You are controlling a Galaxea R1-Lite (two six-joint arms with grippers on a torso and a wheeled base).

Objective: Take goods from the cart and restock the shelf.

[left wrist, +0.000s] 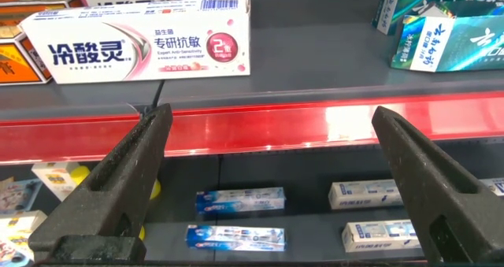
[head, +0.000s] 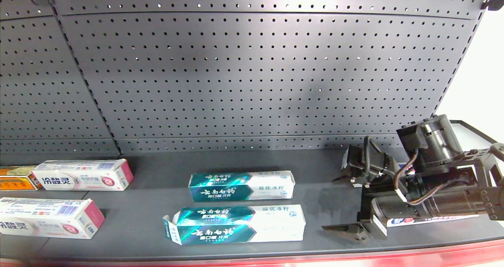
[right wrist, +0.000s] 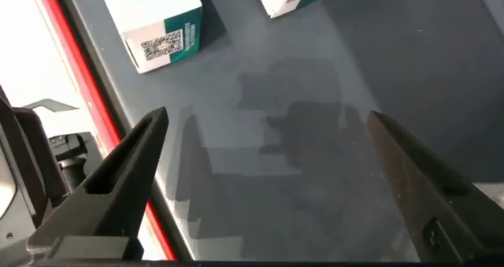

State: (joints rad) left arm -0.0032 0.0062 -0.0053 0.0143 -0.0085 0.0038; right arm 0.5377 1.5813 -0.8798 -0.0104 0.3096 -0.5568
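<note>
Two teal-and-white toothpaste boxes lie in the middle of the dark shelf (head: 323, 204), one behind (head: 241, 186) and one in front (head: 236, 224). My right gripper (head: 334, 203) hovers open just right of them, low over bare shelf, nothing between its fingers. The right wrist view shows the same gripper (right wrist: 266, 121) over the shelf surface, with the front teal box's end (right wrist: 161, 19) ahead of it. A white box with blue and red print (head: 427, 221) lies under the right arm. My left gripper (left wrist: 272, 117) is open and empty, facing the shelf's red front edge (left wrist: 260, 125).
Pink-and-white toothpaste boxes (head: 82, 175) (head: 49, 218) and an orange box (head: 17, 178) lie at the shelf's left. A perforated back panel (head: 252, 82) closes the rear. The lower shelf holds blue-and-white boxes (left wrist: 240, 200) and white boxes (left wrist: 366, 194).
</note>
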